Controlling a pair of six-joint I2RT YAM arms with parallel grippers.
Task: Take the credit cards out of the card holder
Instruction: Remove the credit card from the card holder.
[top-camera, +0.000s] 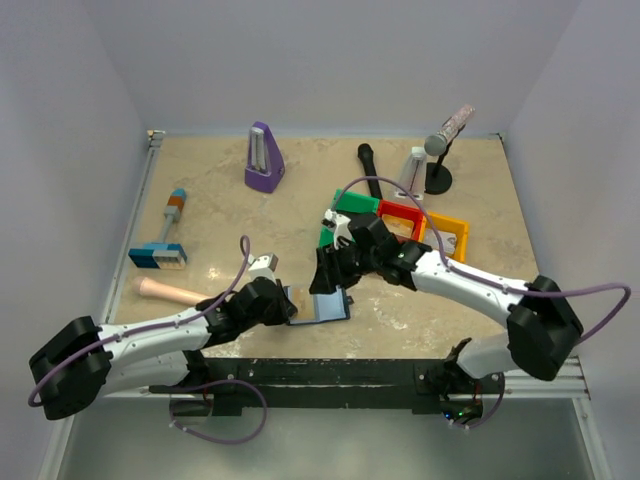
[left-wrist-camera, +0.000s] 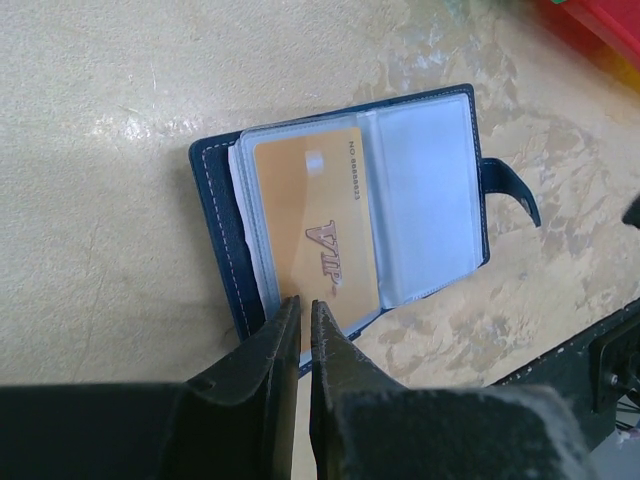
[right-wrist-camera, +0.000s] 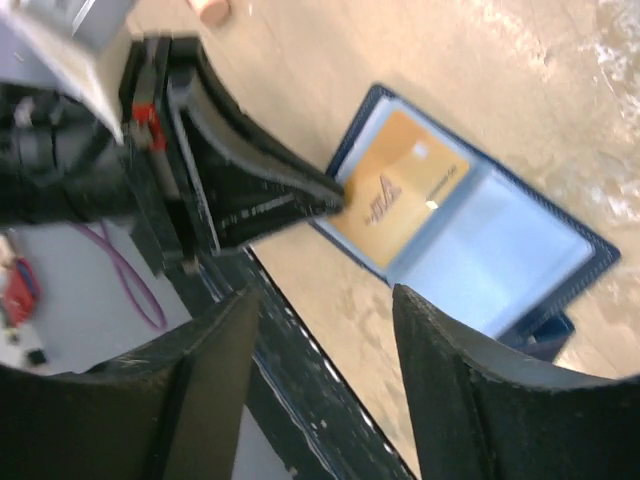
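The card holder (top-camera: 327, 306) lies open on the table near the front edge, navy cover (left-wrist-camera: 213, 230) down and pale inner panels up; it also shows in the right wrist view (right-wrist-camera: 592, 256). A gold-faced credit card (left-wrist-camera: 310, 215) marked VIP sits in its left sleeve (right-wrist-camera: 395, 190). Other cards are not visible. My left gripper (left-wrist-camera: 303, 305) is shut to a thin slit, and its tips rest at the card's near edge (top-camera: 291, 311). My right gripper (right-wrist-camera: 320, 335) is open and empty, above the holder's right side (top-camera: 326, 276).
Green (top-camera: 352, 203), red (top-camera: 401, 217) and orange (top-camera: 447, 236) frames lie behind the right arm. A purple metronome (top-camera: 263, 158), a microphone stand (top-camera: 438, 152), a blue block (top-camera: 157, 256) and a peach cylinder (top-camera: 175, 292) stand around. The black table rail (top-camera: 330, 368) is close in front.
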